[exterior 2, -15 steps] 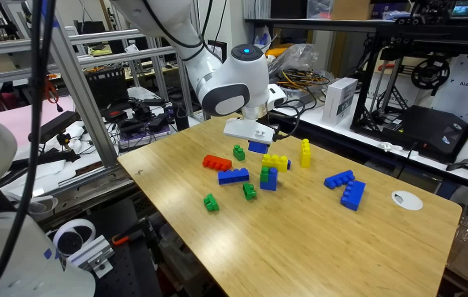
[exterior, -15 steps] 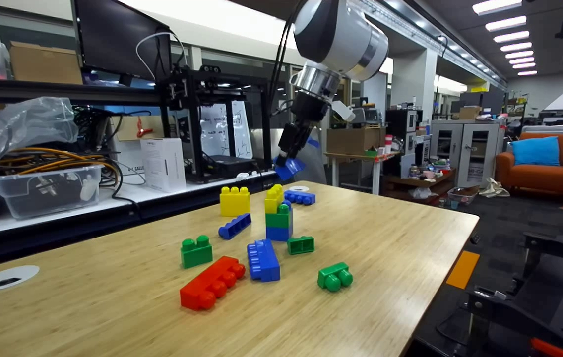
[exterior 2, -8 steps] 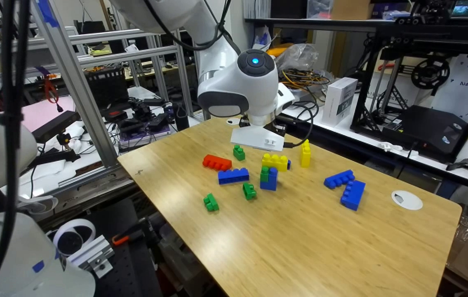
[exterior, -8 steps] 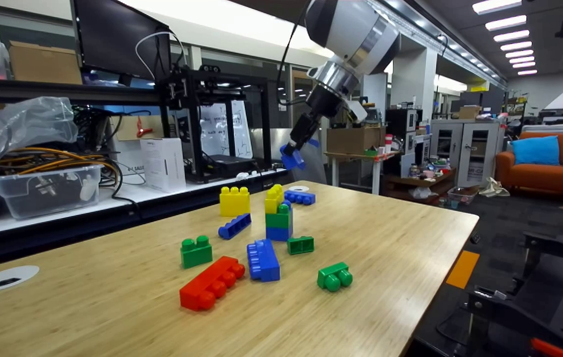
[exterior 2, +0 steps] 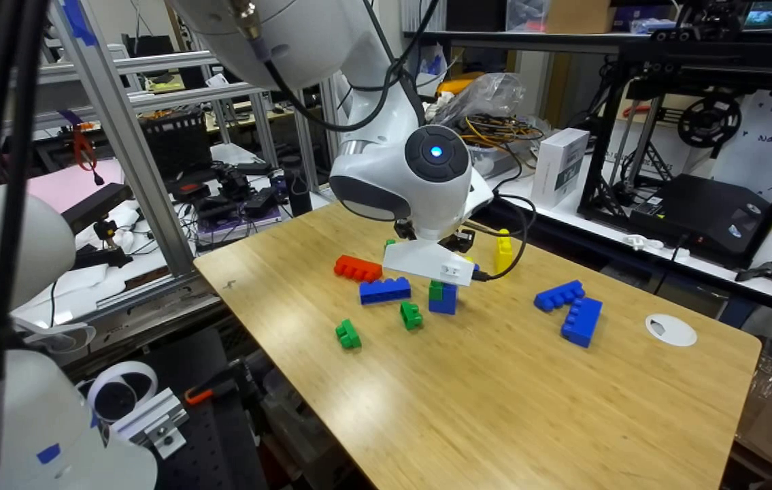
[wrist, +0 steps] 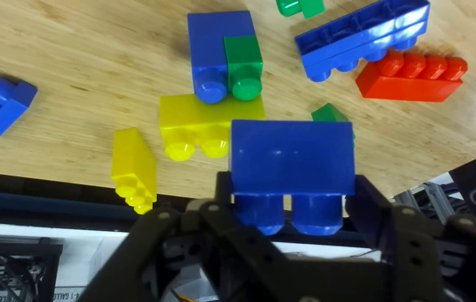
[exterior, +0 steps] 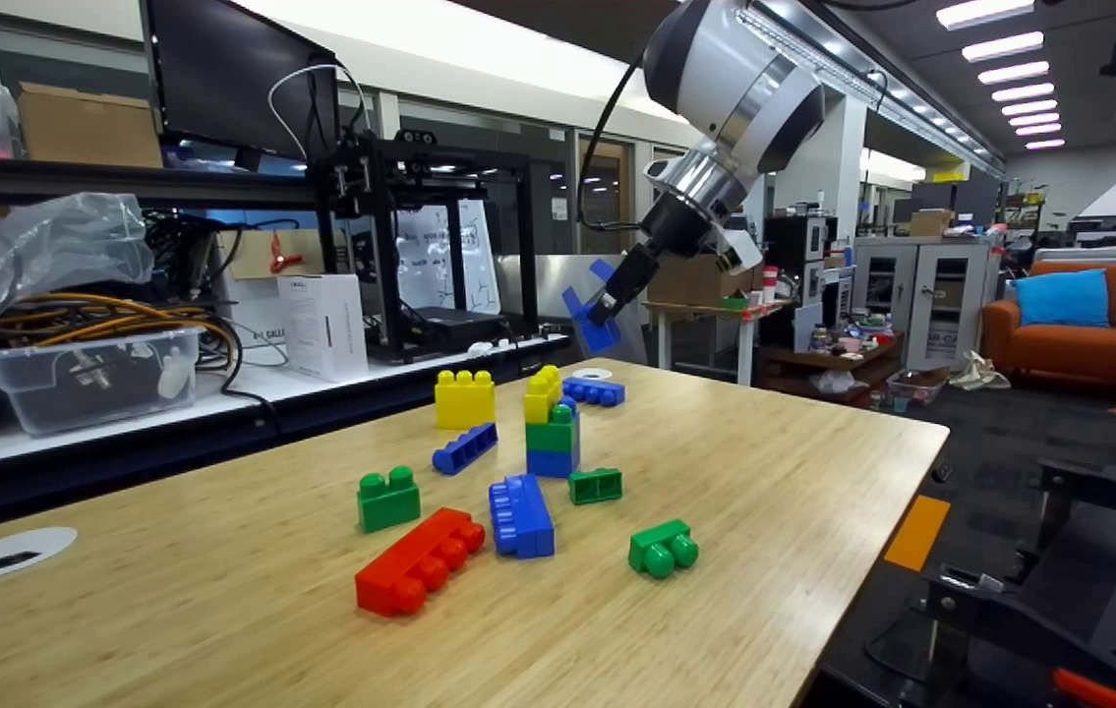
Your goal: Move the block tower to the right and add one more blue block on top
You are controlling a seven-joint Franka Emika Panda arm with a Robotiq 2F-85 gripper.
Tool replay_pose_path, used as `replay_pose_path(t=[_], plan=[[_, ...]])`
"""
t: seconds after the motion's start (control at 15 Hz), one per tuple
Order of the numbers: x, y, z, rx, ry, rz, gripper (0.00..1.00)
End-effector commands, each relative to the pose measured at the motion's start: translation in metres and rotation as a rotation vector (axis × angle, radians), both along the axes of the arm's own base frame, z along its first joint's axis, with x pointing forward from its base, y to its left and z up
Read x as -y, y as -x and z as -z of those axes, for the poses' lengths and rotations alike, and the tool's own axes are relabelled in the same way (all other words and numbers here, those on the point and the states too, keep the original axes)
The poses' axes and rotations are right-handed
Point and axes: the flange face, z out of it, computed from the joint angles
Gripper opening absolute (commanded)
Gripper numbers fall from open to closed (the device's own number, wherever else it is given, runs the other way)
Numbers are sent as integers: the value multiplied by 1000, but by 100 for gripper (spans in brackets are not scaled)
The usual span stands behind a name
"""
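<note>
My gripper (wrist: 292, 188) is shut on the small blue block (wrist: 292, 157), whose two studs point back between the fingers. In an exterior view the gripper (exterior: 603, 310) holds the blue block (exterior: 601, 339) tilted in the air, above and right of the tower in that picture. The block tower (exterior: 553, 460) stands on the table with blue and green at the bottom and a yellow brick on top. In the wrist view the tower (wrist: 204, 42) is beyond the held block, which hides part of its yellow brick. In an exterior view the wrist hides the tower's top (exterior 2: 443, 303).
A lone yellow brick (exterior: 465, 401), a long blue brick (exterior: 466, 448), a wider blue brick (exterior: 522, 516), a red brick (exterior: 420, 563) and small green bricks (exterior: 596, 487) lie around the tower. Two more blue bricks (exterior 2: 581, 322) lie on the table (exterior 2: 528, 395).
The gripper has moved with the held blue block, rightward in one picture and lower over the tower in another, and has tilted. The wrist now hides the held block there. Tower and loose bricks are unmoved.
</note>
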Motion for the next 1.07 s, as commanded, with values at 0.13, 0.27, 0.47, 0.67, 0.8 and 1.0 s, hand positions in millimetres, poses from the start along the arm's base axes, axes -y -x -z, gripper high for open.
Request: replay_pose_path(t=[0.13,0.27,0.47,0.67,0.8,1.0], plan=[[-5,8,14,39,-40,-7,44],[-6,9,18,38,-53,1,44],[-8,7,20,11,-56,3,69],[-8,7,20,12,-62,6,69],[-8,7,20,13,-62,5,69],[-8,7,20,13,-62,5,69]])
